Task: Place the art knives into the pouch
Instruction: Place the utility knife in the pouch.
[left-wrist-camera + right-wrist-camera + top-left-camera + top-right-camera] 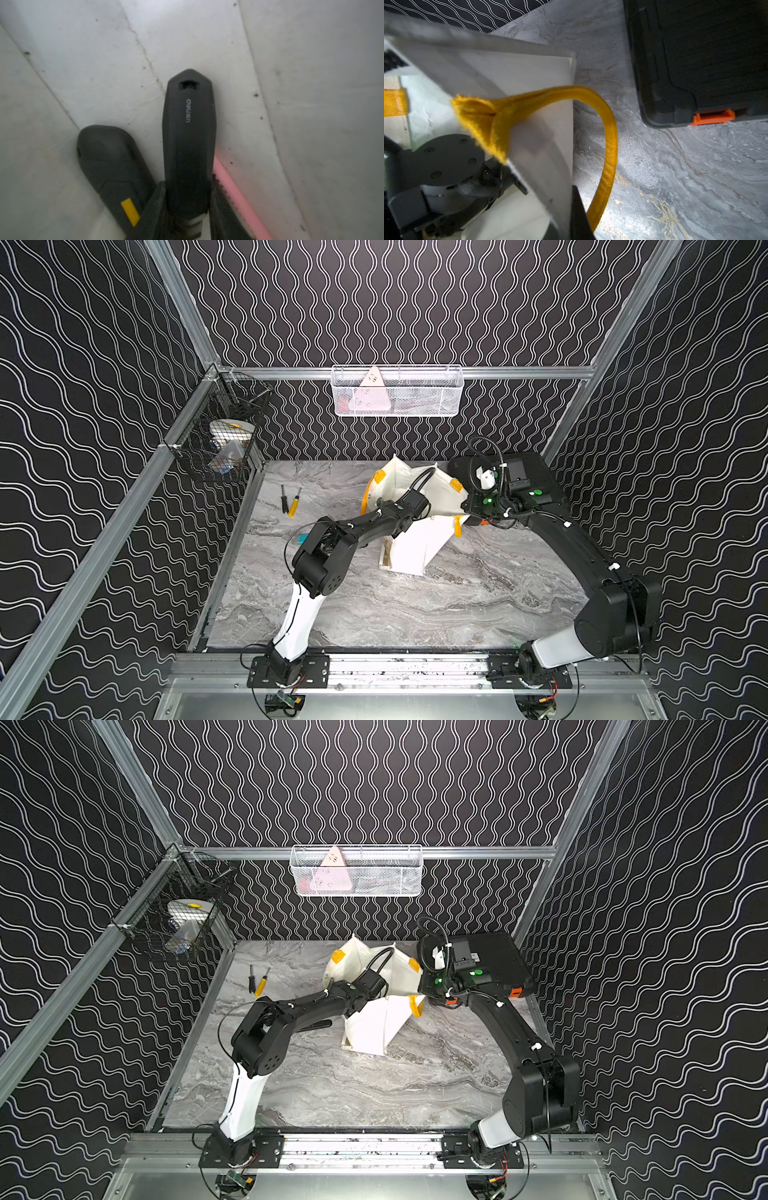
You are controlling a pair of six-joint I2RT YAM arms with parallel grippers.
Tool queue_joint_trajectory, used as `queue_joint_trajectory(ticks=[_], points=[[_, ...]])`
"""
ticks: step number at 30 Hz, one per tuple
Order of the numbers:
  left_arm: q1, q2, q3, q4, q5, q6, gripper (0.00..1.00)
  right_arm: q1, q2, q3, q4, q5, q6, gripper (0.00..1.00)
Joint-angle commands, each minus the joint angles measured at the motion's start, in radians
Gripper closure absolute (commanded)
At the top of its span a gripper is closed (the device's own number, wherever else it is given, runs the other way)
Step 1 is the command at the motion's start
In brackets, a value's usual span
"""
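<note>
The white pouch (415, 547) (374, 1027) with yellow handles stands open at the back middle of the table. My left arm reaches down into it, so in both top views the left gripper and the art knife are hidden. In the left wrist view the black art knife (189, 135) points rear first at the pouch's white inner wall (104, 72), and my left gripper (187, 199) is shut on its front end. My right gripper (566, 207) (467, 502) is shut on the pouch's right wall (529, 83), beside a yellow handle loop (608, 145).
Inside the pouch lie a black tool with a yellow mark (112, 166) and a pink toothed strip (239, 199). A black case with orange latches (536, 477) (695, 62) sits right of the pouch. Two screwdrivers (291, 502) lie at the left. Wire baskets (397, 391) (224, 439) hang on the walls.
</note>
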Motion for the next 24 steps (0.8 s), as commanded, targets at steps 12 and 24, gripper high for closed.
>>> queue_joint_trajectory(ticks=[12, 24], points=[[-0.048, -0.054, -0.009, -0.145, -0.039, 0.025, 0.34, -0.027, 0.008, 0.0, 0.046, -0.026, -0.004, 1.0], [-0.063, -0.226, 0.008, -0.079, 0.11, 0.002, 0.17, -0.026, -0.008, -0.002, 0.054, -0.053, -0.015, 1.0]])
